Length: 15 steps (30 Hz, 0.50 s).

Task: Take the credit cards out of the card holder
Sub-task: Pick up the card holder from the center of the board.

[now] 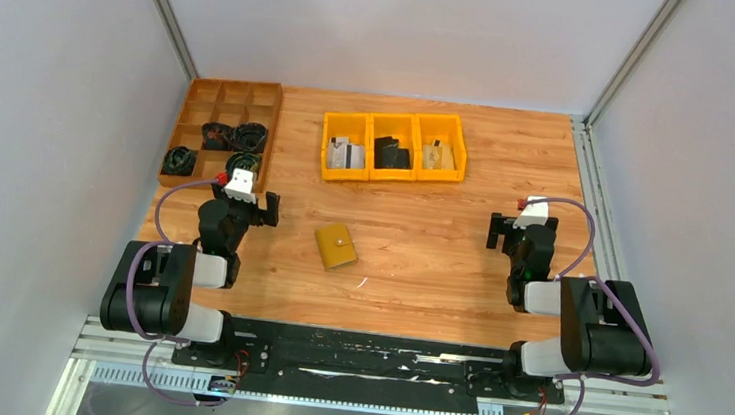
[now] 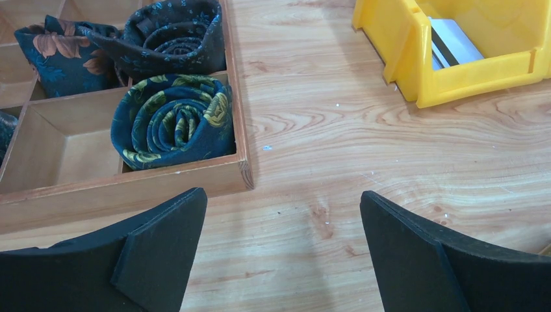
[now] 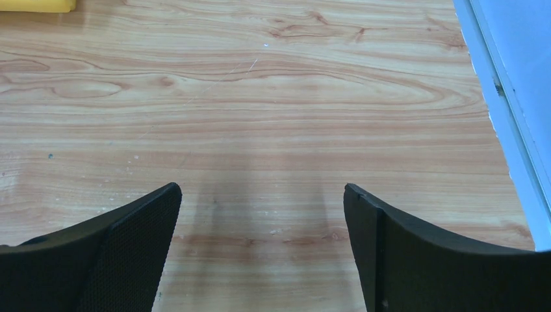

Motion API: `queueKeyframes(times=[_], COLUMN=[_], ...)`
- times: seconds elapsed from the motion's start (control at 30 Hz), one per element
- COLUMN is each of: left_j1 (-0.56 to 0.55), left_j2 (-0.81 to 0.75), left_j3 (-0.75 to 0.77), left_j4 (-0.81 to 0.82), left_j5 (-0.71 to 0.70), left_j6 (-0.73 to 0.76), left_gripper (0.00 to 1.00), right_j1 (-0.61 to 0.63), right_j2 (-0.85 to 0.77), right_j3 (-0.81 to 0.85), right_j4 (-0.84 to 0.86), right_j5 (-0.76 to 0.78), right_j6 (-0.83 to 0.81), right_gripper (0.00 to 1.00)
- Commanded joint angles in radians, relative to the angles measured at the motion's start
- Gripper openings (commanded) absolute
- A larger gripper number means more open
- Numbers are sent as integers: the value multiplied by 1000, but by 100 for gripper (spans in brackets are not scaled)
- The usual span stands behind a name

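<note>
Top: card holder closed on desk, between left gripper and right gripper, nearer the left; both jaws spread, empty.
Left wrist: rolled ties ahead-left, yellow bin ahead-right.
Right wrist: mostly bare wood.
Risk: flat holder sliding off when pinched one-sidedly.
No legible writing.

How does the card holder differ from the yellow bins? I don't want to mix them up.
The card holder is mustard; the bins are brighter yellow. The holder lies flat and folded shut; the bins stand open-topped with items inside. The holder is smaller than one bin and lies alone up front; the bins sit in a row of three farther back. Both rest on the table, untouched.
</note>
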Motion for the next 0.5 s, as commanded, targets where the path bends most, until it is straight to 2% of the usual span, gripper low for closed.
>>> queueKeyframes(times=[0.0, 0.4, 0.47], left_j1=[-3, -3, -1], left_j2=[-12, -12, -13], left_j3=[11, 12, 8], left_j4=[28, 28, 36], left_j5=[-4, -4, -5], left_j6=[16, 14, 14], left_gripper=[100, 100, 100], right_j1=[-13, -13, -12], right_j2=[-8, -10, -26], right_j3=[29, 27, 25], right_j4=[-8, -6, 20], right_j5=[-36, -37, 54], right_j6=[-6, -8, 21], right_gripper=[98, 98, 98])
